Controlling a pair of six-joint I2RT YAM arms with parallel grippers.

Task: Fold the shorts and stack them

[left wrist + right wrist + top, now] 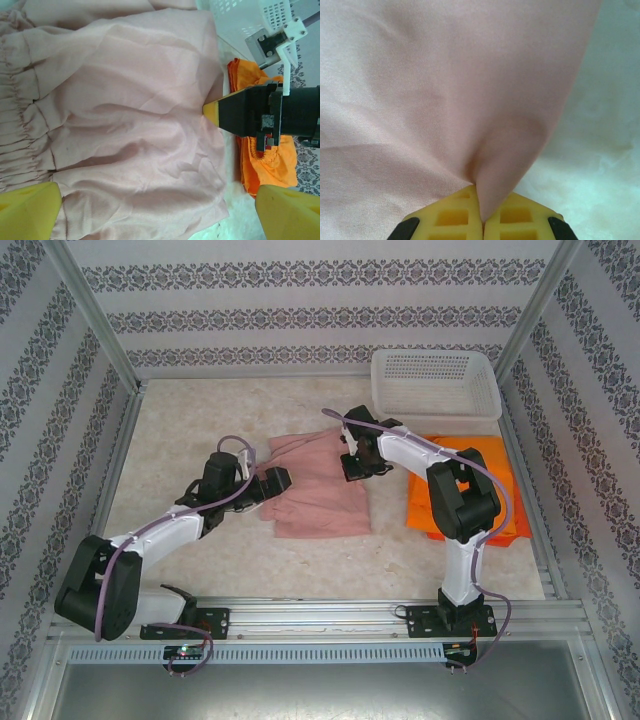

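Observation:
The dusty pink shorts (318, 488) lie spread flat in the middle of the table. My right gripper (356, 466) is shut on their right edge, and in the right wrist view a pinched fold of pink cloth (485, 165) runs between the yellow fingers (451, 216). My left gripper (272, 483) hovers open over the left, waist side. Its wide-apart yellow fingertips (30, 210) frame the pink shorts (125, 115) below, with nothing between them. Bright orange shorts (470, 490) lie in a pile at the right, just beyond the pink ones (267, 165).
A white perforated basket (435, 383) stands at the back right, behind the orange pile. Patterned walls and metal posts close in the table (180, 440) on three sides. The right arm (465, 500) reaches over the orange pile.

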